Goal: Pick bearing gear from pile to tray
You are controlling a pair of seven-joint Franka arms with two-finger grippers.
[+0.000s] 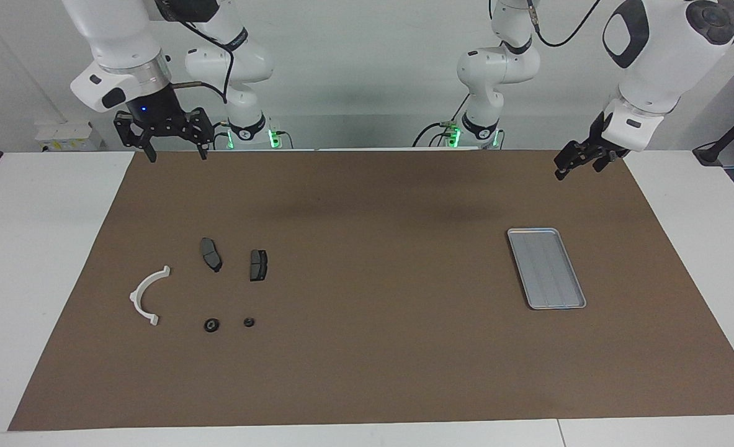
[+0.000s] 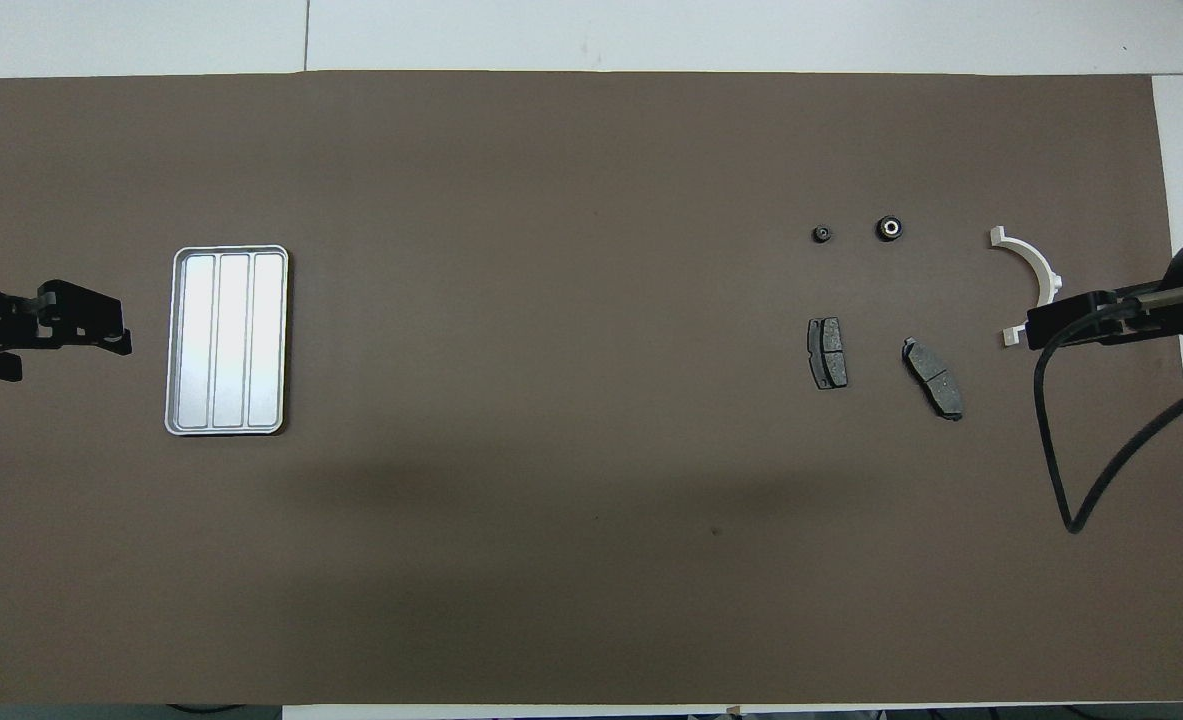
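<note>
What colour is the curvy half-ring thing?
White. The half-ring bracket shows best in the facing view.

- 1 flat silvery-grey ribbed metal tray (image 1: 546, 268) (image 2: 227, 340)
- 1 white plastic half-ring bracket (image 1: 145, 297) (image 2: 1034, 272)
- 2 dark grey brake pads (image 1: 211, 254) (image 2: 932, 378), (image 1: 258, 264) (image 2: 827, 352)
- 2 small black round rings (image 1: 211, 325) (image 2: 888, 228), (image 1: 249, 321) (image 2: 823, 234)
- 1 brown table mat (image 1: 373, 347) (image 2: 551, 500)

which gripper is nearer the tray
Left. The left gripper hangs raised at the tray's end of the table; the right gripper is raised at the other end, by the pile.
</note>
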